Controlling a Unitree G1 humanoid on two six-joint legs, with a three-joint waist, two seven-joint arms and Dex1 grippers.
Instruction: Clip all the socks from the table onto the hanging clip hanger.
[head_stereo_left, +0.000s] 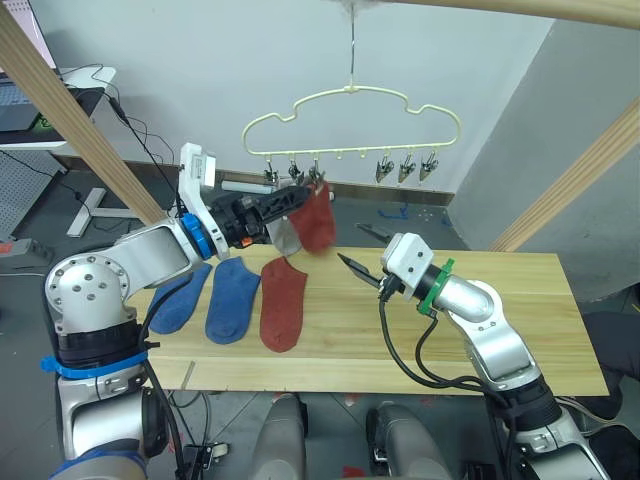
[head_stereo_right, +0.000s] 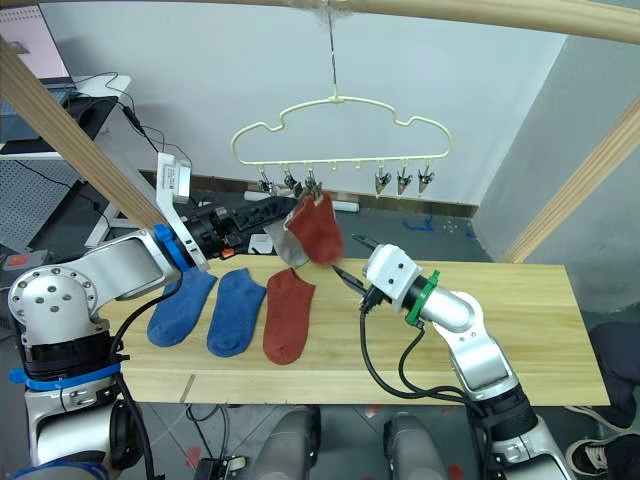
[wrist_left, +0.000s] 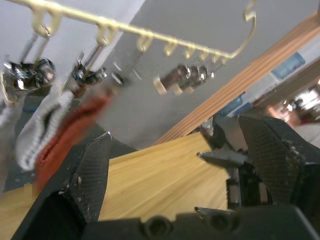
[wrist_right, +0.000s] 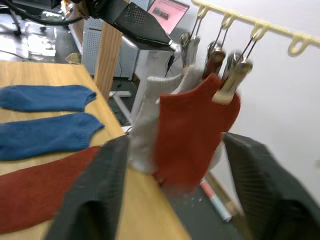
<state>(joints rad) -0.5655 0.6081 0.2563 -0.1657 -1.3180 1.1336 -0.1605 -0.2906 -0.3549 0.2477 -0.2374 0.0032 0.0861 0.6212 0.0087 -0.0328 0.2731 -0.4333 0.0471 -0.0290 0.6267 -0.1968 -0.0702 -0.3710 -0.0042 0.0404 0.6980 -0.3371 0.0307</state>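
A rust-red sock (head_stereo_right: 320, 228) hangs from a clip on the clip hanger (head_stereo_right: 340, 135), with grey socks (head_stereo_right: 288, 240) clipped just beside it. Three socks remain on the table (head_stereo_right: 500, 330): two blue socks (head_stereo_right: 210, 305) and a second rust-red sock (head_stereo_right: 285, 312). The left gripper (head_stereo_left: 290, 203) is beside the hung socks, jaws apart and empty. The right gripper (head_stereo_right: 345, 258) points at them, also spread and empty. The next sock probably wants its cuff fed squarely into a free clip.
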